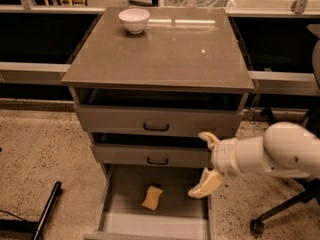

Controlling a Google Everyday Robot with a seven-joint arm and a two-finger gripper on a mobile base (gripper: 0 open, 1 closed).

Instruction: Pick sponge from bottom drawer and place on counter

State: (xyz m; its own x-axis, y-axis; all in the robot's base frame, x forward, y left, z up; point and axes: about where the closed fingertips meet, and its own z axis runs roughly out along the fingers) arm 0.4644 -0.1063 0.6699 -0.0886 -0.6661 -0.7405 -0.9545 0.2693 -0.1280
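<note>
While my gripper point(206, 161) hangs at the right edge of the open bottom drawer point(180, 219), fingers spread wide and empty, the sponge point(152, 198) lies on its floor, lower and leftward (long axis roughly front-to-back); I'd reach that way.

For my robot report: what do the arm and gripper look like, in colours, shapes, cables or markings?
The arm is smooth white, made of thick rounded segments ending in a cylindrical wrist. The gripper, above the right side of the bottom drawer, has two pale cream, curved, tapering fingers. No cables or markings show.
</note>
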